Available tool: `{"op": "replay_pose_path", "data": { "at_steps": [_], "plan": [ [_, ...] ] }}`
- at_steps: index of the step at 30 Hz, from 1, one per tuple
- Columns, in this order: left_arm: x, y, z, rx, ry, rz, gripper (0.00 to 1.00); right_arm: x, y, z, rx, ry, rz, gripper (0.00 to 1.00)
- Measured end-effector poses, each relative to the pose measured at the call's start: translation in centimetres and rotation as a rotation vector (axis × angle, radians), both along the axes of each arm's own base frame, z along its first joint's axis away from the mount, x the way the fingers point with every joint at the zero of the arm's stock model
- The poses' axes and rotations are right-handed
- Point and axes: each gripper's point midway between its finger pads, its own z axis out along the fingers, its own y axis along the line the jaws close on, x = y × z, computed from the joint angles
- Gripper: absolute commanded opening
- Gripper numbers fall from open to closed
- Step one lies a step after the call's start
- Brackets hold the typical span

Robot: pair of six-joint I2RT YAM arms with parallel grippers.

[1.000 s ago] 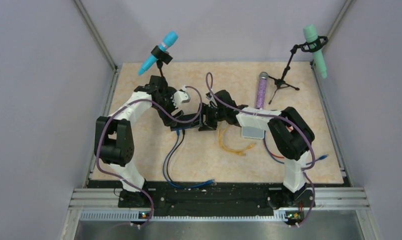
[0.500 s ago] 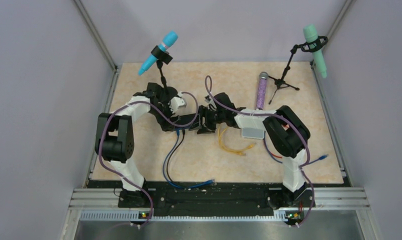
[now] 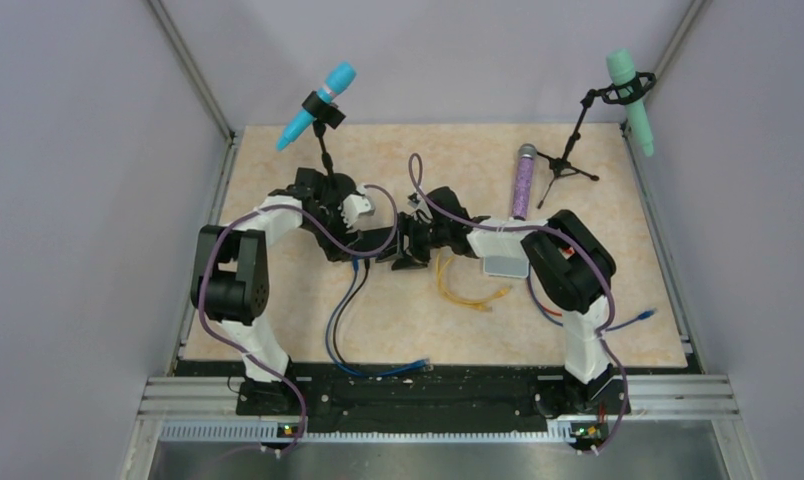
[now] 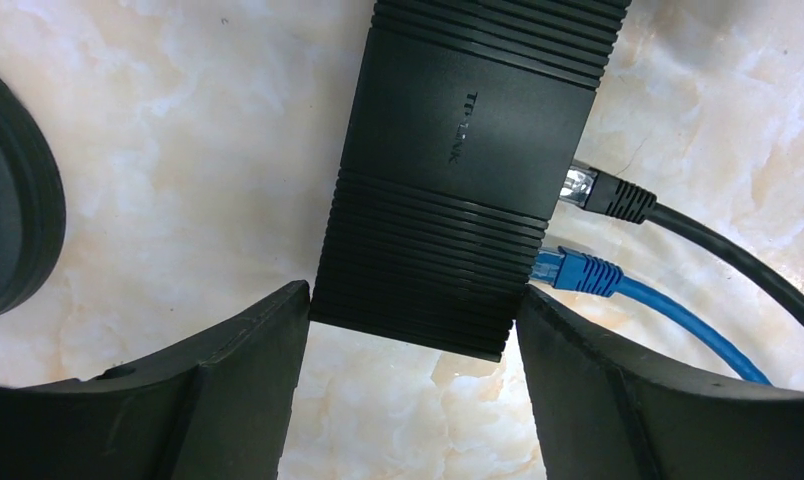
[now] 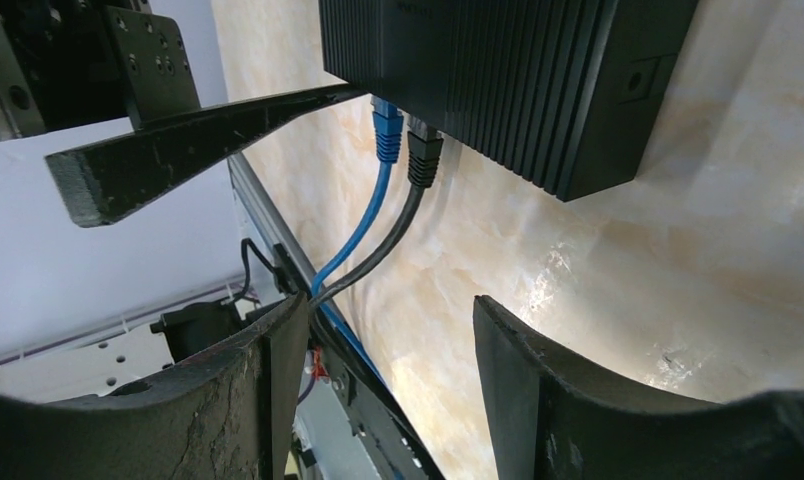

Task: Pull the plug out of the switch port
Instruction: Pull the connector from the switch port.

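Both arms fold at the elbow and reach inward, meeting over the middle of the desk (image 3: 468, 150).

Left arm: elbow raised out by its base, forearm angling in, wrist pitched down. My left pincer (image 4: 413, 292) looks down onto the switch (image 4: 458, 150). It is spread wide astride the switch's near short end, one tip at each long edge. Tips are touching or a hair off, so I can't tell if I'm clamping. The switch lies flat on the desk, running away ahead of this pincer. On its right-finger side two plugs sit in the sockets. The blue plug (image 4: 568, 270) is just beside that fingertip and the black plug (image 4: 608, 195) is next to it, further ahead. The blue cable (image 4: 678, 315) and black cable (image 4: 738, 260) trail off past that finger.

Right arm: elbow bent hard, forearm running across toward the left arm, wrist held low, looking along the desk. My right pincer (image 5: 388, 300) is released, with nothing between its fingers. It faces the switch's socket edge. Both plugs are ahead of it, apart from the tips. A loose yellow cable (image 3: 468, 290) lies on the desk behind this pincer.
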Motion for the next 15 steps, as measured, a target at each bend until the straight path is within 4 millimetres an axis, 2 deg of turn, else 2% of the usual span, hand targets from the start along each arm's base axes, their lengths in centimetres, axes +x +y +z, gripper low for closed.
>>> {"op": "replay_pose_path", "data": {
  "at_steps": [10,15],
  "plan": [
    [-0.2,-0.6,0.0,-0.002,0.052,-0.019,0.51,0.0,0.4,-1.1,0.012,0.038,-0.003,0.6],
    [-0.6,-1.0,-0.1,-0.002,0.069,-0.034,0.44,0.2,0.6,-1.8,0.013,0.062,-0.02,0.58]
  ]
}}
